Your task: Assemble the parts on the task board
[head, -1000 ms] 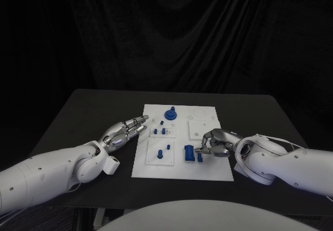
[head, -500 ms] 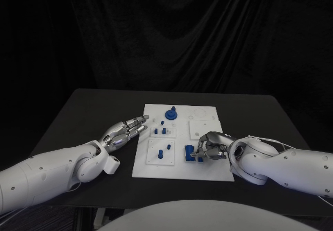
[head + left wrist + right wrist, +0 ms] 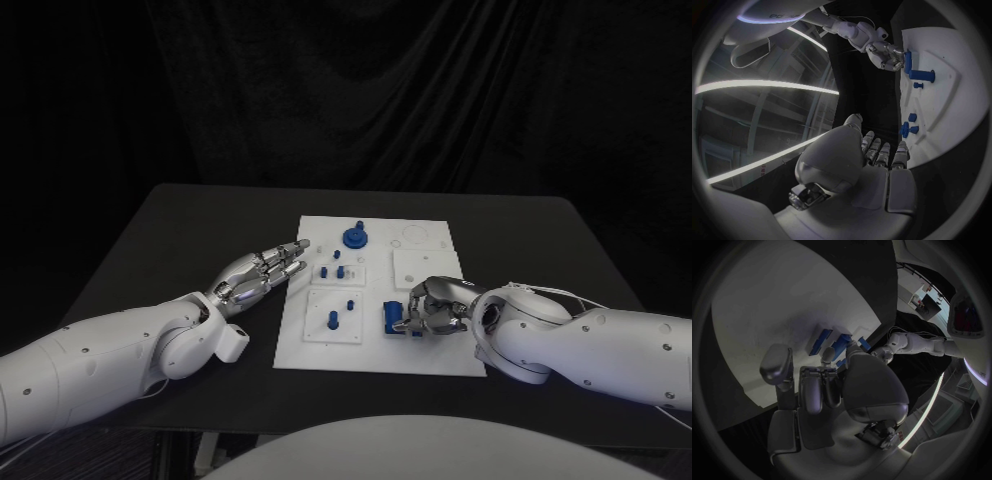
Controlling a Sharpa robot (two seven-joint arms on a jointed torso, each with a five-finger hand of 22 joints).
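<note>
The white task board (image 3: 433,350) lies mid-table. My right hand (image 3: 437,306) is curled over its near right part, and its fingers are at a larger blue block beside a narrow blue bar (image 3: 414,326). The left wrist view shows that right hand (image 3: 886,52) against the blue block (image 3: 907,62), with a blue peg (image 3: 922,75) nearby. In the right wrist view the fingertips (image 3: 849,349) meet the blue bars (image 3: 839,345) on the board (image 3: 773,305). My left hand (image 3: 260,272) lies flat and open at the board's left edge, holding nothing.
A round blue knob (image 3: 353,238) stands at the board's far end. Small blue pegs (image 3: 335,270) sit just ahead of the left fingertips, and another peg (image 3: 332,320) stands on the near left square. Black table (image 3: 173,230) surrounds the board.
My right hand has slid left across the board up against the larger blue block. The left hand has stayed still.
</note>
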